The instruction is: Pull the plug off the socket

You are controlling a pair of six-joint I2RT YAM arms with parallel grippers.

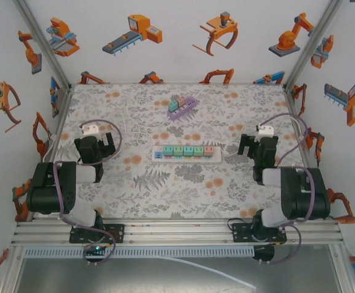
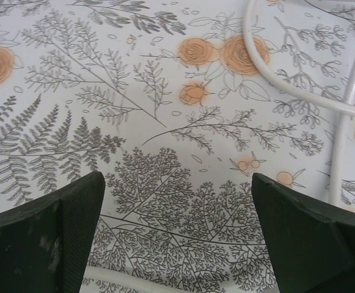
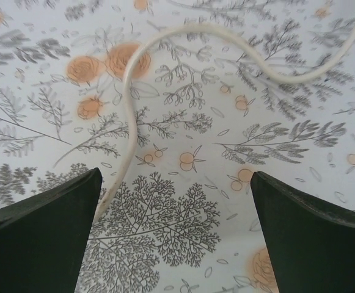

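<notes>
White power strip (image 1: 183,157) lies mid-table with five coloured plugs (image 1: 188,150) seated in it, as far as I can count. One purple strip (image 1: 189,110) behind it carries two more. Left gripper (image 1: 106,144) and right gripper (image 1: 248,145) flank the white power strip, both spread and empty. Pulling a plug unpinned would likely lift the whole strip, and the loose white cord (image 3: 128,110) might snag.

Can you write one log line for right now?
left gripper open over table | right gripper open over table | white power strip centre, coloured plugs in, untouched
</notes>
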